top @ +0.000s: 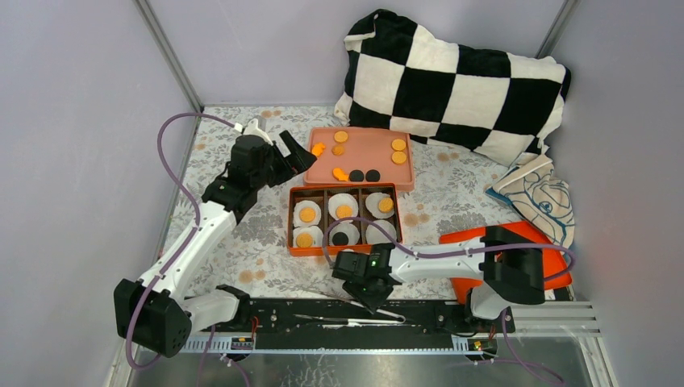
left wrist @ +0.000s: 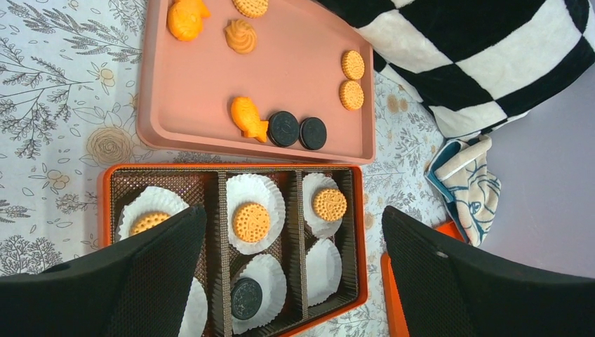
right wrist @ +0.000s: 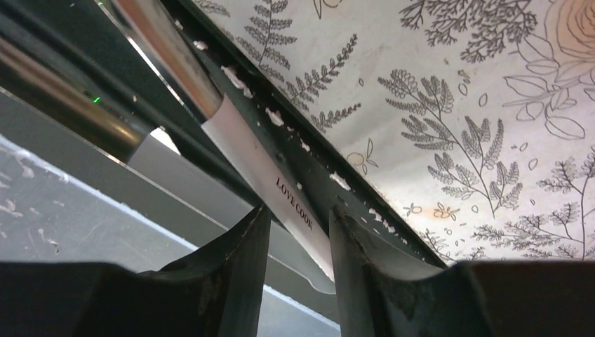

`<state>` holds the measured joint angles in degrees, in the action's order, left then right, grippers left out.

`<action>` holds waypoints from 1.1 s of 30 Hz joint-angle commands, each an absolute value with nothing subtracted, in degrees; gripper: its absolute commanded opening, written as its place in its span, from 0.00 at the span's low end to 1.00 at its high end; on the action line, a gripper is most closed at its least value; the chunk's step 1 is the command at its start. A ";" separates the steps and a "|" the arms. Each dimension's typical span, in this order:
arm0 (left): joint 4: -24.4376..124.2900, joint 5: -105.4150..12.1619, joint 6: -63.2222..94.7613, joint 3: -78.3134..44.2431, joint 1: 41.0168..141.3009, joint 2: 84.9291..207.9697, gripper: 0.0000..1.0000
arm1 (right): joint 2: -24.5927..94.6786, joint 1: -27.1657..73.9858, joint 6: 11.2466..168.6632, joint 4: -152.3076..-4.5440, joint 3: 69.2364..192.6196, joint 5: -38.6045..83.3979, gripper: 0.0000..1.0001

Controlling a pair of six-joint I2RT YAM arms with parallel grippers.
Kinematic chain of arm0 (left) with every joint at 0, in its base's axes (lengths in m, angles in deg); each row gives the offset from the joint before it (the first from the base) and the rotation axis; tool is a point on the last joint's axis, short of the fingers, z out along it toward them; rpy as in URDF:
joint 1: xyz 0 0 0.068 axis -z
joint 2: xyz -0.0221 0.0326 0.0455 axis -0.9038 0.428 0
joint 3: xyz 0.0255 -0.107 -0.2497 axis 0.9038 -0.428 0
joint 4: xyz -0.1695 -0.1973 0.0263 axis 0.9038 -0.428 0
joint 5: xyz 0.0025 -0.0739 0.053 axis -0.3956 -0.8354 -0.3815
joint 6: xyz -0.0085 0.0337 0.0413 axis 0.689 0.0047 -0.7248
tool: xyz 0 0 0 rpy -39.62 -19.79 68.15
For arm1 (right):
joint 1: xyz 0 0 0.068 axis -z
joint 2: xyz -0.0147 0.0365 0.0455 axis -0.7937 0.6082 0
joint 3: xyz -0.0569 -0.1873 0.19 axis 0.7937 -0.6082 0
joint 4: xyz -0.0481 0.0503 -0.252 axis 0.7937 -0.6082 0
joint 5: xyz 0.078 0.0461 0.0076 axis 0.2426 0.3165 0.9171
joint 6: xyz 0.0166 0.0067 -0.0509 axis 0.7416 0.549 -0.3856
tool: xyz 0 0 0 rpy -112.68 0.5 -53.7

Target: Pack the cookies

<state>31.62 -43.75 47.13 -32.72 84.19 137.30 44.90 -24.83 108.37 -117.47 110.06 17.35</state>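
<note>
I see my left gripper (top: 282, 147) wide open by the far tray (top: 367, 153); cookies (left wrist: 352, 64) lie there and in the box (left wrist: 107, 203). My right gripper (right wrist: 298, 225) straddles the near tongs (right wrist: 281, 186); whether it grips them, I cannot tell.

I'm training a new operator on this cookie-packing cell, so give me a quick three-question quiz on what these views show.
1. True or false: the left fingers are closed on a cookie.
2. How many black cookies lie on the pink tray? A one, B two, C four.
3. Fill in: the right fingers stand either side of the handle of the ____.
Key: 1 false, they are wide open and empty; 2 B; 3 tongs.
</note>
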 commanded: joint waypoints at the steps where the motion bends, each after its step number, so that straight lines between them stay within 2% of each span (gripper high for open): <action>1: 33.25 -42.85 46.47 -33.61 84.50 136.52 0.99 | 47.35 -25.16 107.03 -115.99 111.52 15.19 0.43; 5: 33.18 -42.69 46.14 -33.70 84.52 136.60 0.99 | 49.46 -25.16 106.33 -115.99 111.81 15.08 0.43; 6: 33.28 -42.67 46.18 -33.74 84.50 136.63 0.99 | 49.88 -25.16 106.24 -115.98 111.87 15.04 0.39; 7: 33.36 -42.67 46.20 -33.87 84.52 136.62 0.99 | 50.08 -25.16 106.29 -116.00 112.02 14.44 0.32; 10: 33.48 -42.81 46.20 -34.10 84.48 136.85 0.99 | 50.11 -25.16 106.67 -116.55 112.62 11.49 0.01; 16: 33.40 -43.16 46.35 -33.76 84.51 136.68 0.99 | 45.02 -25.16 107.48 -125.73 119.41 4.05 0.00; 22: 33.41 -44.23 46.73 -32.98 84.54 136.69 0.99 | 38.58 -25.33 108.65 -136.81 131.51 -0.69 0.00; 27: 33.78 -44.71 46.95 -32.90 84.59 136.76 0.99 | 35.93 -25.18 113.05 -143.97 137.50 -11.86 0.00; 29: 34.18 -45.16 47.11 -32.95 84.61 137.29 0.99 | 36.73 -21.94 116.43 -148.79 138.11 -15.08 0.00; 33: 35.45 -46.43 47.51 -33.03 85.06 138.21 0.99 | 34.47 -13.21 121.49 -151.85 130.67 -16.98 0.00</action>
